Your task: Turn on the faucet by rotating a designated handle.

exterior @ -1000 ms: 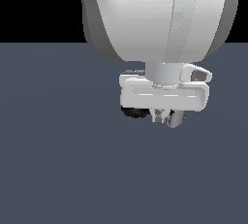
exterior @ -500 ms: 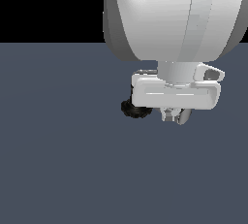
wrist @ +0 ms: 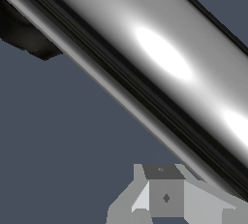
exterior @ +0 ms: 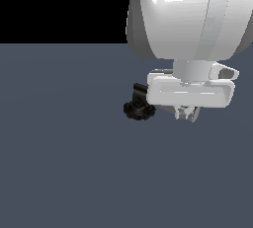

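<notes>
In the exterior view the faucet's black ridged base (exterior: 139, 110) stands on the grey floor with its black elbow joint (exterior: 140, 91) above it. My white gripper (exterior: 187, 114) hangs just to the exterior view's right of it, fingers close together, and hides the handle there. In the wrist view the handle (wrist: 160, 58) is a shiny silver-grey bar that crosses the whole picture slantwise, very close to the camera. A black part of the faucet (wrist: 26, 36) shows at one end. My gripper (wrist: 164, 198) lies beside the bar with nothing between its fingers.
The flat dark grey floor (exterior: 64, 163) stretches all around the faucet. The large white wrist and arm link (exterior: 192, 19) fill the upper part of the exterior view's right. No other objects show.
My arm and gripper have moved steadily to the exterior view's right. The black base and elbow joint now show more fully beside the gripper.
</notes>
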`<state>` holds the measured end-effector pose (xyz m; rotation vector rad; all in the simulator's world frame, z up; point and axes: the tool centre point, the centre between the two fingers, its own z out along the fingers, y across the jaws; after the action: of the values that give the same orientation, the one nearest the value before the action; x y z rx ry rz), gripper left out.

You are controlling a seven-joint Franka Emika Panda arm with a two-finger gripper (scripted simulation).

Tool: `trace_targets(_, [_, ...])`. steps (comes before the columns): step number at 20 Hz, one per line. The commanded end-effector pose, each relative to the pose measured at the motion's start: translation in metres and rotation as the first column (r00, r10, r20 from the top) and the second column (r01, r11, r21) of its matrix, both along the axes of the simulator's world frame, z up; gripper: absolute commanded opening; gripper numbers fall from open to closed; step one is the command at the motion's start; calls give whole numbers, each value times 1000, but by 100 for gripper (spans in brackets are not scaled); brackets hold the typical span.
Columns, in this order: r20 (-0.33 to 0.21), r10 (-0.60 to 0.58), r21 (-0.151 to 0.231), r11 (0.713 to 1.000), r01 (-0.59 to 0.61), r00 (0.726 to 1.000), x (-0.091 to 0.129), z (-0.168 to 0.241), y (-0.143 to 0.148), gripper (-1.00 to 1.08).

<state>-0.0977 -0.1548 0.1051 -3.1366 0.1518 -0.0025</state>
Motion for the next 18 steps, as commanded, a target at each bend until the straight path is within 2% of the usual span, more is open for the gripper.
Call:
trace_targets(1, [6,14,-2,1000,-14,1000,13,-1,-3,-100])
trace_targets(18, [3,6,-1,1000,-6,1000,53,-3,-51,-100])
